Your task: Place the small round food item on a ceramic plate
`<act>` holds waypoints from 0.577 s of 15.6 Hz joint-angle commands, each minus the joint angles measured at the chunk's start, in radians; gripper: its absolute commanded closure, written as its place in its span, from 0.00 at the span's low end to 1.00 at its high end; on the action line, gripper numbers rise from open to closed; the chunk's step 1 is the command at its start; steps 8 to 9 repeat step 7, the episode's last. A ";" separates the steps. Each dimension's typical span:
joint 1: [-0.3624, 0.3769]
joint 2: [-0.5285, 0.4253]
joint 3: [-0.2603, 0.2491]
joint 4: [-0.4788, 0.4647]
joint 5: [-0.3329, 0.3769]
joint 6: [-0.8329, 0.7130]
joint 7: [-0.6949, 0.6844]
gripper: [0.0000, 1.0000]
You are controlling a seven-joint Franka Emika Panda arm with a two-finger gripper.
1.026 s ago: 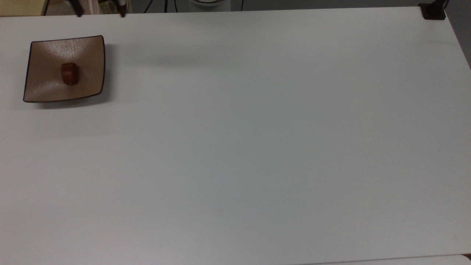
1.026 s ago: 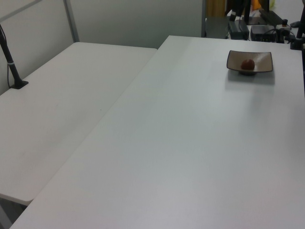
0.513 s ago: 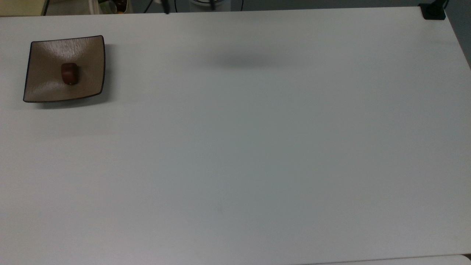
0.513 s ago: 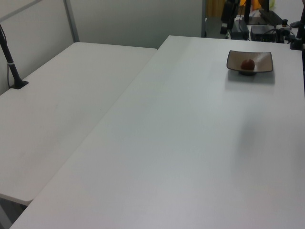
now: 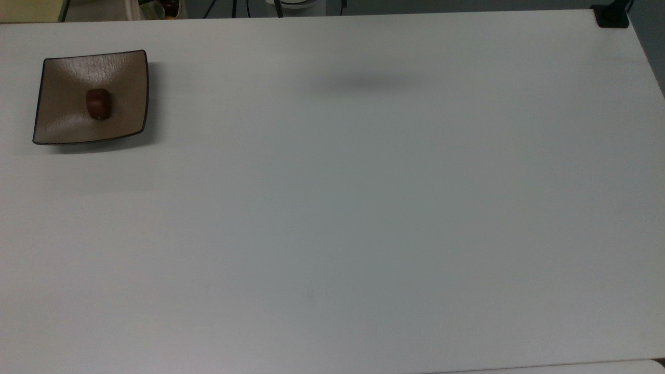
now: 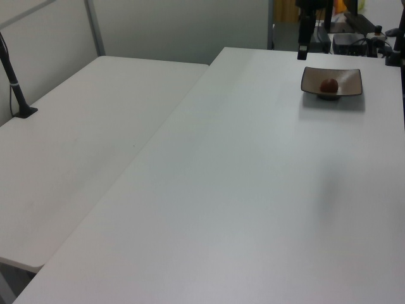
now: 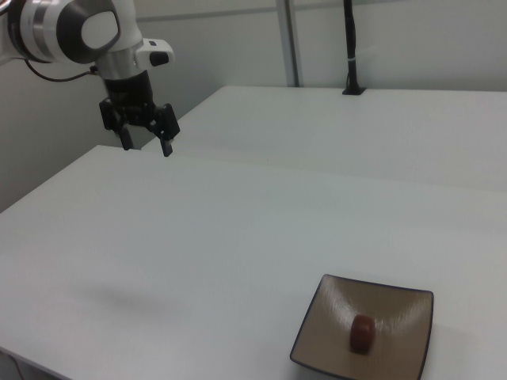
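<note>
Table: a large white rectangular tabletop (image 5: 363, 218) is seen across nearly the whole top view; in the left view (image 6: 266, 190) it runs from the lower edge to the upper right, and in the right view (image 7: 198, 253) it spreads over the lower half.
Second table: a white tabletop of the same kind (image 6: 76, 139) is seen pushed against the first along the left view's left; in the right view (image 7: 356, 134) it lies behind, in the upper right.
Arm: a white Franka arm with grey joint caps (image 7: 71, 28) is seen in the upper left of the right view, held above the table's far side.
Plate: a square glossy tan-brown ceramic plate with a thin dark rim and upturned corners (image 5: 67, 72) is placed flat on the table in the upper left of the top view, in the upper right of the left view (image 6: 349, 77), and at the lower right of the right view (image 7: 396, 305).
Gripper: a black two-finger gripper (image 7: 147, 146) is pointed downward in the air, well apart from the plate; its fingers are spread apart and nothing is held between them.
Food item: a small dark reddish-brown, rounded barrel-shaped piece with glossy skin (image 5: 98, 104) is found resting near the middle of the plate, as seen also in the left view (image 6: 328, 85) and the right view (image 7: 362, 333).
</note>
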 commanded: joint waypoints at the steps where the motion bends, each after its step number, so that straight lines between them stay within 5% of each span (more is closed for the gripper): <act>1: 0.000 -0.004 0.000 0.005 -0.011 -0.011 -0.038 0.00; 9: -0.001 0.016 0.003 0.005 -0.008 -0.004 -0.027 0.00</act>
